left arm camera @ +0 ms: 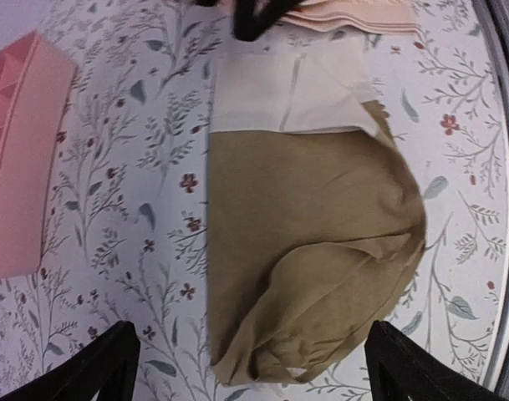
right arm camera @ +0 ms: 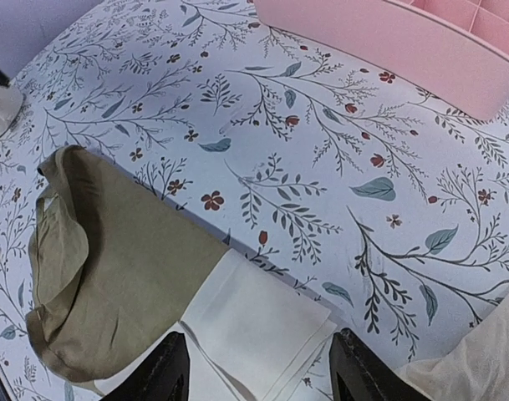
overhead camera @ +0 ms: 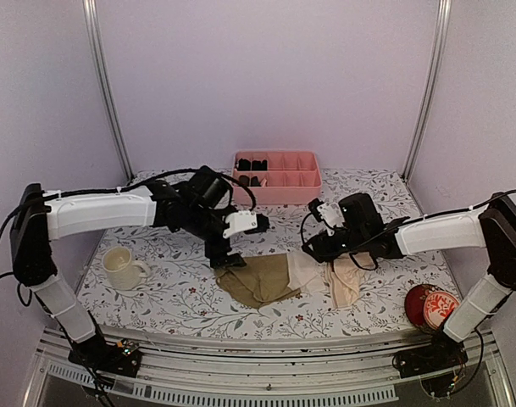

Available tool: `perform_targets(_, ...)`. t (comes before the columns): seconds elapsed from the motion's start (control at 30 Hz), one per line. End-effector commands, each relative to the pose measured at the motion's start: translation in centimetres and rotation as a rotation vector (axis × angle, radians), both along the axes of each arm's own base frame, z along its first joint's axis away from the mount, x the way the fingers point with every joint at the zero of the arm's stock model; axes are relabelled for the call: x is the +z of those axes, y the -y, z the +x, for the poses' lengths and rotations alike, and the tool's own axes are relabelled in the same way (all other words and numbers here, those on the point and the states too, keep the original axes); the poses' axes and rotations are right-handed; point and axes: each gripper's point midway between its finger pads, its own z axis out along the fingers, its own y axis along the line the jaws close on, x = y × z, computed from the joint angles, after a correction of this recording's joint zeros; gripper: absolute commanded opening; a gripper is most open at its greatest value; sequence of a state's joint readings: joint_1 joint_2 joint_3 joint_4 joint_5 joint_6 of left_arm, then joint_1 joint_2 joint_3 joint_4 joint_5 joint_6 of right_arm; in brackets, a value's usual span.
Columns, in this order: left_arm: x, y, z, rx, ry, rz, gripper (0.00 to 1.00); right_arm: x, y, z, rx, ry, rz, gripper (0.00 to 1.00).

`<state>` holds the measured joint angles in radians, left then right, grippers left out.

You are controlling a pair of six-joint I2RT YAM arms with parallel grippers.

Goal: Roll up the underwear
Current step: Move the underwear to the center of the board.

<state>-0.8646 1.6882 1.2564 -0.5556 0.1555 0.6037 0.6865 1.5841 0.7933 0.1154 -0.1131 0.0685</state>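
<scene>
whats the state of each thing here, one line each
olive-brown underwear, lying flat, unrolled
peach-beige underwear, loosely bunched, unrolled
left gripper, open, holding nothing
right gripper, open, holding nothing
pink tray, black bundles in its left compartments
mug, upright

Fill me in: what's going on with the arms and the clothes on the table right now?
Both arms hover over the olive-brown fabric underwear with the cream-white part, which lies flat and unrolled on the floral table. The left gripper and right gripper are open, holding nothing. The pale peach-beige fabric underwear lies beside it, under the right arm.
</scene>
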Motion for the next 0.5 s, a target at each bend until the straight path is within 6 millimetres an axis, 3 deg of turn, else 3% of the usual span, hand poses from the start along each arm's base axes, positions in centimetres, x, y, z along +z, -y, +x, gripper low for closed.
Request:
perform_targets(0.0, -0.5, -3.8, 4.0, 0.153, 0.021, -0.041, 0.96, -0.4, -0.9, 1.4, -0.033, -0.063, -0.027, 0.58)
perform_targets(0.2, -4.4, -7.5, 5.2, 0.172, 0.12, 0.069, 0.94, -1.2, -1.6, 1.3, 0.02, -0.083, -0.065, 0.6)
perform_targets(0.4, -6.9, -7.9, 5.5, 0.149, 0.117, 0.116, 0.9, -3.4, -1.3, 0.6, 0.018, -0.16, -0.096, 0.6)
perform_targets(0.47, -7.4, -8.0, 6.2, 0.167, 0.133, 0.132, 0.83, -4.2, -1.0, 0.3, 0.017, -0.179, -0.111, 0.6)
